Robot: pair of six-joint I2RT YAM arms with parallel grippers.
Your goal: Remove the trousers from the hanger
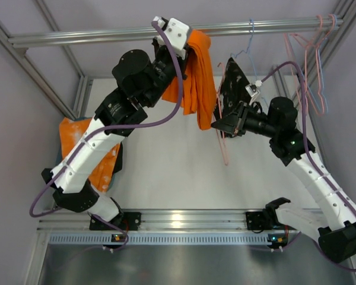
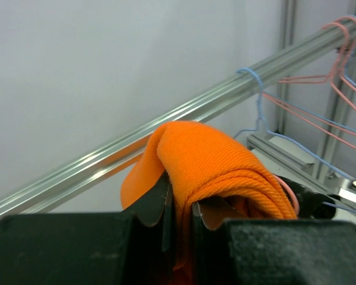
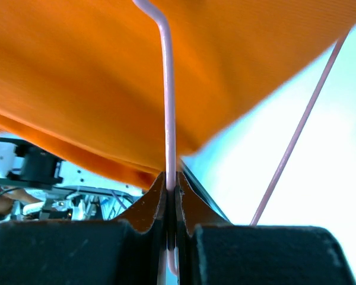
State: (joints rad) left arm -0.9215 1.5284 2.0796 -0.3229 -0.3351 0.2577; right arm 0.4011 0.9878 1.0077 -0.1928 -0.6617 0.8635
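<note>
White bench (image 1: 184, 172), grey walls, aluminium rail (image 1: 107, 37) across the far side. I see the trousers (image 1: 199, 77) hanging lengthwise below the left gripper (image 1: 187, 43), which is pinched tight on their folded top. Just beside their lower end, my right gripper (image 1: 221, 123) is clamped on the pink hanger (image 1: 223, 151) wire, with orange cloth directly above it.

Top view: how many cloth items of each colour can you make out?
Plain orange, trousers: 1
Orange with whitish patches, cloth: 1
Black with white specks, garment: 1
Total: 3
</note>
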